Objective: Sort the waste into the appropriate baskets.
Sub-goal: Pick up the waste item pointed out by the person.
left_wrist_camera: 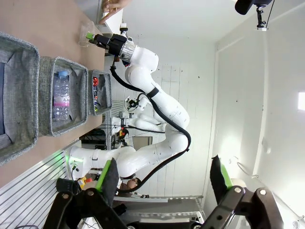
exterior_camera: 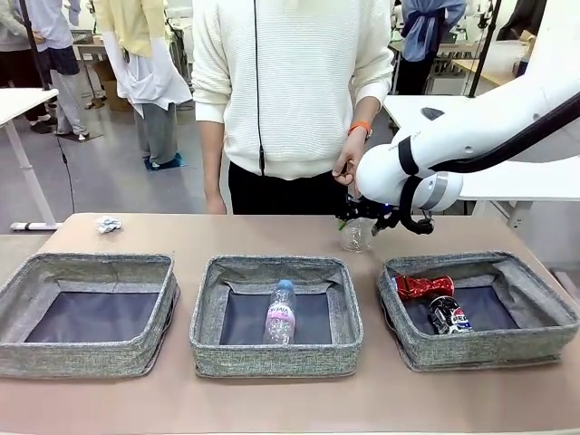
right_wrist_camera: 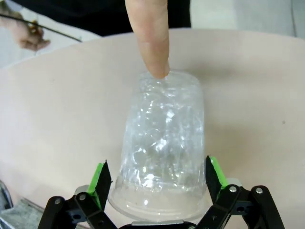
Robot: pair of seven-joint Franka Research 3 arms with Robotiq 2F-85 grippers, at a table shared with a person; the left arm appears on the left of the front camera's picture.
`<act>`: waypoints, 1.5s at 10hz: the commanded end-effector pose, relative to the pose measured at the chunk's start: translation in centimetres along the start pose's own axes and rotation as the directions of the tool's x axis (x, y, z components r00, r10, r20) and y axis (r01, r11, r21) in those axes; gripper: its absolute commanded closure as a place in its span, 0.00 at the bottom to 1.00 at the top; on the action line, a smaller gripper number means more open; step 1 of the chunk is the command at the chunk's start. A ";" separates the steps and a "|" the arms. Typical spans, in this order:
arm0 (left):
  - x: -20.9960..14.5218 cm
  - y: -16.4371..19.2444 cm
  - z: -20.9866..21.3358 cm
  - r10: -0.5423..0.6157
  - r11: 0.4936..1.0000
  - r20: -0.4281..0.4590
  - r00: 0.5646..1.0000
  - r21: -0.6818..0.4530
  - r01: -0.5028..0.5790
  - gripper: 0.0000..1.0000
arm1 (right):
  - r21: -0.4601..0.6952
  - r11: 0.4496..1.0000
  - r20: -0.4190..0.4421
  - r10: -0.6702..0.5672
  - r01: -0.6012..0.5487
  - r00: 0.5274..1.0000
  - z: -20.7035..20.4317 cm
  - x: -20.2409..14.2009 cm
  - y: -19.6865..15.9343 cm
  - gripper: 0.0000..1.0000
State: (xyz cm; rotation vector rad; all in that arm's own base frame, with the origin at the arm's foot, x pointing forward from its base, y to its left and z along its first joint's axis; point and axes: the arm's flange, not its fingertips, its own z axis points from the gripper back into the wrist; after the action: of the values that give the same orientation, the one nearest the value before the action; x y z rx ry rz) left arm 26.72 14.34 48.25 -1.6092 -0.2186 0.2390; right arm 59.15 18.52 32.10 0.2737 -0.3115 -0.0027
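A clear thin plastic container (right_wrist_camera: pixel 164 138) stands upside down on the table behind the baskets, also in the front view (exterior_camera: pixel 353 236). My right gripper (right_wrist_camera: pixel 159 179) is open, a green pad on each side of its rim. A person's fingertip (right_wrist_camera: pixel 153 43) presses on its top. The pink-labelled bottle (exterior_camera: pixel 280 313) lies in the middle basket (exterior_camera: pixel 272 358). The red can (exterior_camera: pixel 424 286) and the Pepsi can (exterior_camera: pixel 449 315) lie in the right basket (exterior_camera: pixel 489 349). The left basket (exterior_camera: pixel 82 358) holds nothing. A small paper wad (exterior_camera: pixel 109 225) sits at the far left. My left gripper (left_wrist_camera: pixel 163 171) is open in the air, holding nothing.
The person in a white sweater (exterior_camera: pixel 290 82) stands at the far edge, one hand (exterior_camera: pixel 349 168) just above my right gripper. My right arm (exterior_camera: pixel 453 145) reaches in from the right. Bare tabletop (exterior_camera: pixel 227 237) lies behind the left and middle baskets.
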 end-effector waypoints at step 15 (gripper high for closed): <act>-0.2 -0.3 -0.2 -0.012 1.000 0.003 1.000 -0.023 0.012 0.00 | 0.051 0.987 -0.132 -0.141 0.149 0.981 3.5 -0.6 -1.4 1.00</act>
State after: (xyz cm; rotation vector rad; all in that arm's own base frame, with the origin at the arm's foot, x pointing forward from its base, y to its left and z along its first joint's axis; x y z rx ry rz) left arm 26.72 14.34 48.25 -1.6092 -0.2186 0.2390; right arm 58.50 17.61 33.38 0.3267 -0.2065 -0.0862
